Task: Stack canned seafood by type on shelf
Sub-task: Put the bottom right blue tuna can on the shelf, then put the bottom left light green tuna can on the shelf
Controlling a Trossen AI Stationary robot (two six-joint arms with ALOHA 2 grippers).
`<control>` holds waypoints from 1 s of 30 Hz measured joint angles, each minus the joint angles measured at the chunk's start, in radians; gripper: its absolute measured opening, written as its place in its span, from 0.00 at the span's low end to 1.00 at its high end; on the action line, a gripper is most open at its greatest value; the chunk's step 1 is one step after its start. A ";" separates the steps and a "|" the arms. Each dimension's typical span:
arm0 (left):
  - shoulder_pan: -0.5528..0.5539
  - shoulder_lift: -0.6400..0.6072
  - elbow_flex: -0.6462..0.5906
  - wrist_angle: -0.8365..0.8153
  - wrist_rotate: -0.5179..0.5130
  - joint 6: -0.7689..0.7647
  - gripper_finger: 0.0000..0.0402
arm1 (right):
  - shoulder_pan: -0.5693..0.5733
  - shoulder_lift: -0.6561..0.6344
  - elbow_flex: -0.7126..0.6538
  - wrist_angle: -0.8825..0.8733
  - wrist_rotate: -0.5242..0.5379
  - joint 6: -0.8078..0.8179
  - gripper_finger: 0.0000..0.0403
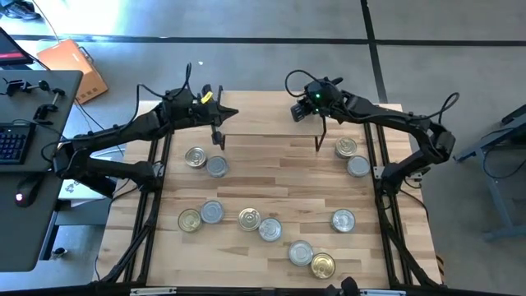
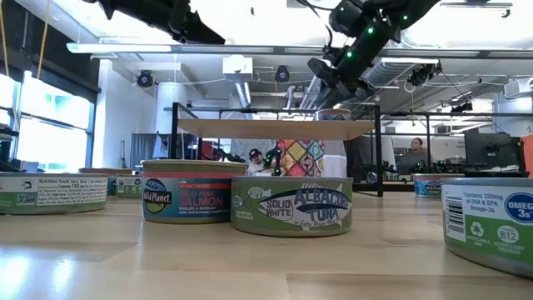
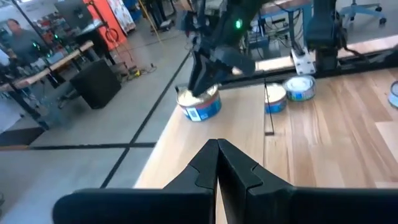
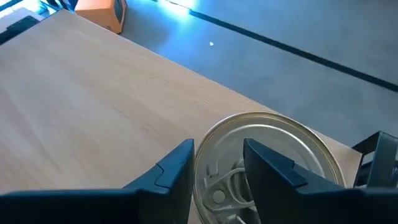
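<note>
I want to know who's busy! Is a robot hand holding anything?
The right gripper has its fingers over a round silver tin on the light-wood shelf; whether it grips cannot be told.

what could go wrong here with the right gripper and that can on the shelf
1. The can sits near the corner of the shelf, by its edge; a nudge from the right gripper as it pulls away might push it off.
2. Whether the gripper's fingers grip the can cannot be told; if they have it by the rim, lifting at an angle may drag or tip the can.
3. The left gripper, shut, hovers over the same shelf; the arms might collide if both move inward.
</note>
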 joint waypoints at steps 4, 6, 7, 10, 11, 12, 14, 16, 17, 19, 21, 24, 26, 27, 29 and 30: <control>-0.013 -0.001 -0.016 0.008 -0.001 -0.021 0.00 | 0.002 -0.038 0.000 -0.005 0.000 -0.029 0.32; -0.023 0.000 -0.025 0.008 0.000 -0.033 0.00 | 0.001 -0.049 0.001 -0.027 -0.001 -0.021 0.32; -0.030 0.000 -0.031 0.007 0.000 -0.034 0.00 | -0.006 -0.049 0.001 -0.046 -0.008 -0.009 0.32; -0.050 0.000 -0.044 0.009 -0.001 -0.043 0.00 | -0.039 -0.041 0.000 -0.089 -0.059 0.003 0.32; -0.057 0.000 -0.049 0.008 -0.001 -0.052 0.00 | -0.048 -0.036 0.000 -0.098 -0.069 0.002 0.32; -0.062 0.000 -0.053 0.005 -0.001 -0.059 0.00 | -0.058 -0.031 0.000 -0.104 -0.074 -0.003 0.32; -0.074 0.001 -0.064 0.005 -0.002 -0.072 0.00 | -0.071 -0.021 0.000 -0.106 -0.084 -0.017 0.32; -0.084 0.001 -0.067 -0.001 -0.008 -0.086 0.00 | -0.083 -0.018 0.000 -0.108 -0.088 -0.023 0.32; -0.088 0.001 -0.067 -0.008 -0.015 -0.092 0.00 | -0.090 -0.018 0.000 -0.110 -0.089 -0.026 0.32; -0.097 0.001 -0.067 -0.014 -0.024 -0.104 0.00 | -0.105 -0.018 0.000 -0.107 -0.083 -0.031 0.32; -0.105 0.001 -0.067 -0.021 -0.028 -0.111 0.00 | -0.116 -0.018 0.000 -0.102 -0.055 -0.032 0.32; -0.116 0.001 -0.067 -0.028 -0.032 -0.125 0.00 | -0.130 -0.018 0.000 -0.097 -0.045 -0.041 0.32; -0.124 0.001 -0.067 -0.028 -0.033 -0.133 0.00 | -0.132 -0.018 0.000 -0.095 -0.045 -0.054 0.32; -0.128 0.001 -0.067 -0.029 -0.035 -0.136 0.00 | -0.132 -0.019 0.000 -0.090 -0.044 -0.065 0.32; -0.141 0.001 -0.067 -0.029 -0.058 -0.138 0.00 | -0.131 -0.028 0.000 -0.078 -0.036 -0.081 0.32; -0.147 0.001 -0.067 -0.030 -0.075 -0.138 0.00 | -0.130 -0.036 0.000 -0.068 -0.026 -0.084 0.32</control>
